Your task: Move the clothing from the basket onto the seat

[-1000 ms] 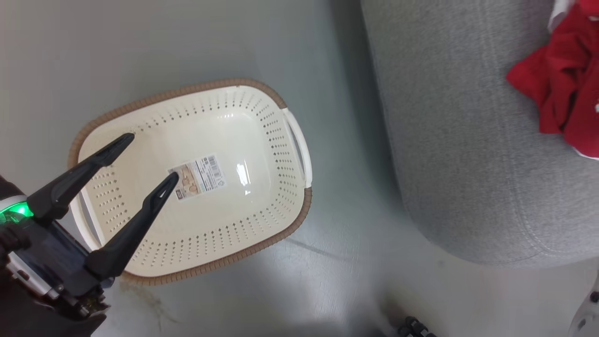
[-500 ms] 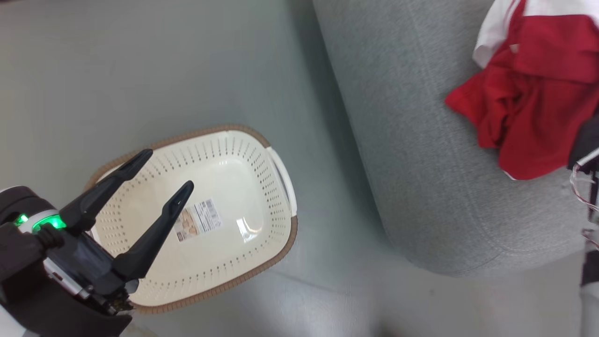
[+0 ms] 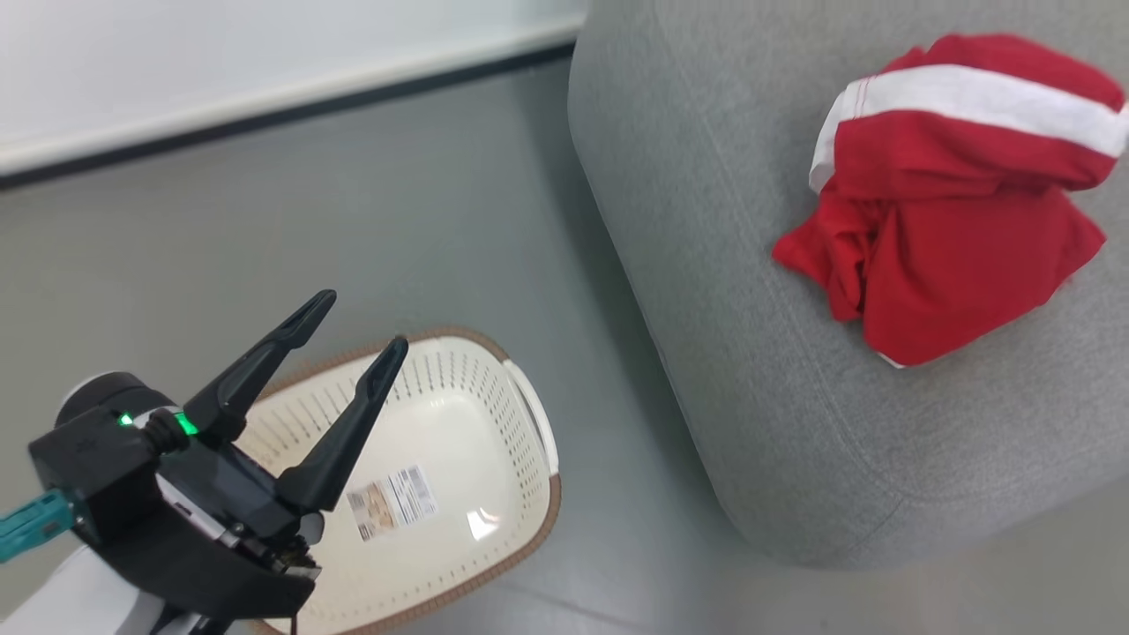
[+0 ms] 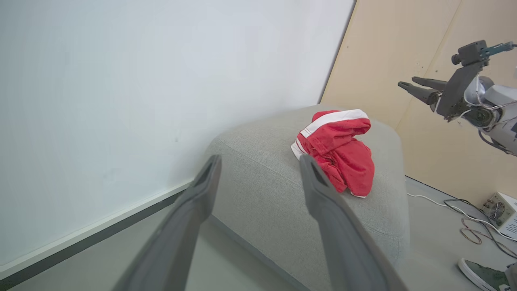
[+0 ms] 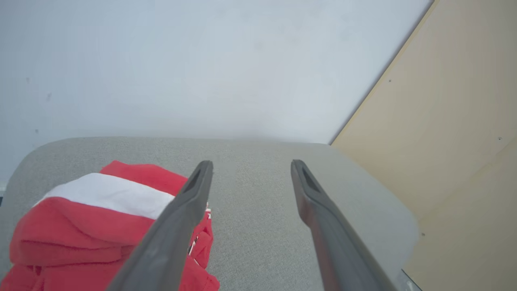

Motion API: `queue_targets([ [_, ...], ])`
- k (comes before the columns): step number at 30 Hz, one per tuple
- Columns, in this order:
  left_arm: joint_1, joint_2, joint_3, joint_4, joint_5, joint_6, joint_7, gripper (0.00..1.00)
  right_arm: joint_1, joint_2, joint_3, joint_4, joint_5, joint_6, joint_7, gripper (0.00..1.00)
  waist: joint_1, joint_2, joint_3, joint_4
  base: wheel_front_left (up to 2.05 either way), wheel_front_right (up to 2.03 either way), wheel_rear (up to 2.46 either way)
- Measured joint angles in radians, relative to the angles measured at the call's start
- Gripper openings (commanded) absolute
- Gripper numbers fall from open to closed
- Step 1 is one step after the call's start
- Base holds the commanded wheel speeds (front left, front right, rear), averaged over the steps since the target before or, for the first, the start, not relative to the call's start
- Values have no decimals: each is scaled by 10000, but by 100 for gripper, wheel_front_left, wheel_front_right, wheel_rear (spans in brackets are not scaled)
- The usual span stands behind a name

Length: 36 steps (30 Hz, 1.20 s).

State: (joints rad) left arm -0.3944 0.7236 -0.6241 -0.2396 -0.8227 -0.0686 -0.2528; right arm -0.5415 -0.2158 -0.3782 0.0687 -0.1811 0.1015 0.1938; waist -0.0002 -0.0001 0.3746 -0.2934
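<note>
The red clothing (image 3: 944,229), with a white band across its top, lies bunched on the light grey seat (image 3: 723,265) at the upper right. The cream basket (image 3: 494,397) stands on the floor at the lower left and holds nothing but a printed label. My left gripper (image 3: 366,319) hovers open above the basket's left side, with nothing between its fingers. From the left wrist, that gripper (image 4: 259,159) points towards the seat (image 4: 262,178) and the clothing (image 4: 339,149). My right gripper (image 5: 251,163) is open above the seat (image 5: 262,194), just right of the clothing (image 5: 101,218).
A white wall (image 3: 265,53) with a dark baseboard runs behind the grey floor (image 3: 353,203). A beige panel (image 4: 404,48) stands right of the seat. Cables and a white box (image 4: 501,210) lie on the floor there, and a shoe (image 4: 480,275) is nearby.
The head camera has tilted up and turned: the basket now sits lower in view and the whole clothing pile shows on the seat. The left gripper stays open.
</note>
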Motion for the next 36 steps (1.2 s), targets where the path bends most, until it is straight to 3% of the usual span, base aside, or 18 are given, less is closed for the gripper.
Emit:
queue_targets([
  [5, 122, -487, 75, 545, -109, 169, -2, 100, 47, -48, 543, -332, 502, 138, -527, 100, 0, 0, -674, 128, 0, 0, 0],
  [12, 229, -995, 460, 1358, -382, 462, -2, 100, 838, 746, 1358, -957, 1313, 198, -1104, 100, 0, -1, -1518, 535, 0, 0, 0],
  [17, 657, -1218, 773, 1979, -510, 842, -2, 100, 1805, 1346, 1760, -1250, 1720, 219, -1371, 100, 1, 0, -1964, 1038, 0, 0, 0],
  [28, 1546, -1593, 1505, 3026, -593, 1484, -2, 100, 3759, 1632, 2792, -1666, 1852, 219, -1885, 100, 0, 0, -2639, 2370, 0, 0, 0],
  [36, 2322, -2180, 2111, 3302, -834, 1724, -2, 100, 5014, 1689, 3202, -1615, 2000, -150, -2489, 100, 2, 0, -2938, 3254, 0, 0, 0],
])
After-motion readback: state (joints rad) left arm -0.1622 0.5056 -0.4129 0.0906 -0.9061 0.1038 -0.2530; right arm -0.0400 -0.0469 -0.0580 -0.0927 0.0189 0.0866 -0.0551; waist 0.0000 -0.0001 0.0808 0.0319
